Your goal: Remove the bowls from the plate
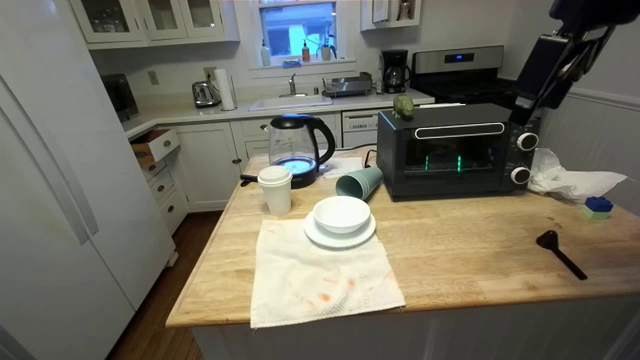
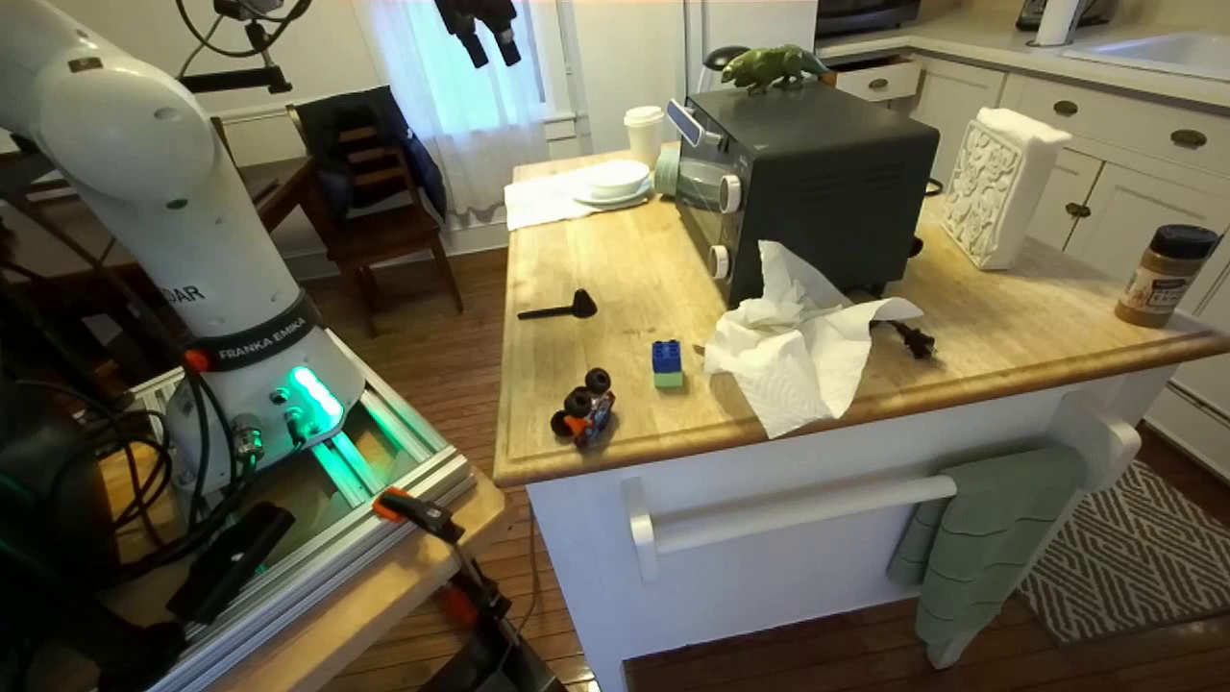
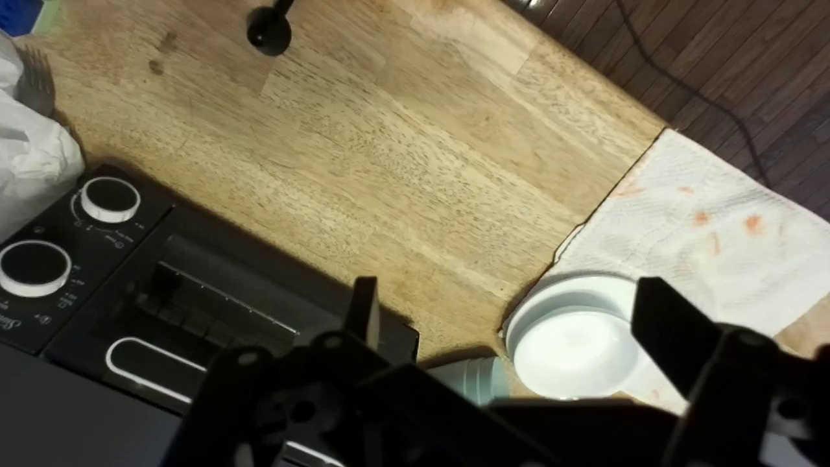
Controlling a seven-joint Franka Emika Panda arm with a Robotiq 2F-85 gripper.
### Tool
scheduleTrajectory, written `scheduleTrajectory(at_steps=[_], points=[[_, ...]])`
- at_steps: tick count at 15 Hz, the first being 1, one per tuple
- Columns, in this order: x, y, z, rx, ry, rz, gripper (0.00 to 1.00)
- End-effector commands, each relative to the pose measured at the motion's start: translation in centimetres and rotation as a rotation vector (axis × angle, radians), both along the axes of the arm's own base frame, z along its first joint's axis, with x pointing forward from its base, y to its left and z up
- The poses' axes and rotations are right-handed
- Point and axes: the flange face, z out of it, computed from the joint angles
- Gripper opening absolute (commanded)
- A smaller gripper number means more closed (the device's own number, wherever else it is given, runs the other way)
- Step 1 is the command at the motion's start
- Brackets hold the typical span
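Observation:
A white bowl (image 1: 342,214) sits upright on the white plate (image 1: 339,243), which rests partly on a cloth mat. Whether more bowls are stacked in it I cannot tell. The bowl (image 2: 618,177) and plate (image 2: 611,203) show in both exterior views. In the wrist view the bowl (image 3: 574,353) and plate rim (image 3: 564,287) lie between my fingers, far below; the right finger covers part of them. My gripper (image 3: 508,287) is open and empty. In the exterior views the gripper (image 1: 522,114) is high above the table, apart from the bowl; its two fingers (image 2: 493,56) are spread.
A toaster oven (image 1: 450,150) bears a green dinosaur (image 1: 403,107). Green cups (image 1: 360,183) lie beside the plate. A lidded white cup (image 1: 276,192) and kettle (image 1: 296,145) stand behind. The mat (image 1: 325,280), black spoon (image 1: 560,252), blocks (image 1: 598,207) and crumpled paper (image 2: 802,351) lie around.

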Motion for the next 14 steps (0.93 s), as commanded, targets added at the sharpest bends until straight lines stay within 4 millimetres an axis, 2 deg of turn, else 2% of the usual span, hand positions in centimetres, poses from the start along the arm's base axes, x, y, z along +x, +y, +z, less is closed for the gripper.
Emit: scheduleTrajectory(at_steps=[1, 5, 7, 11, 14], points=[[2.8, 2.3, -1.9, 0.132, 0.121, -0.033, 1.0], [6.0, 5.8, -6.5, 0.253, 0.24, -0.112, 1.0], [7.8, 6.4, -8.5, 0.331, 0.257, -0.181, 1.0], [11.2, 5.4, -12.6, 0.486, 0.22, -0.32, 1.0], [13.5, 3.7, -15.1, 0.581, 0.087, -0.404, 1.0]])
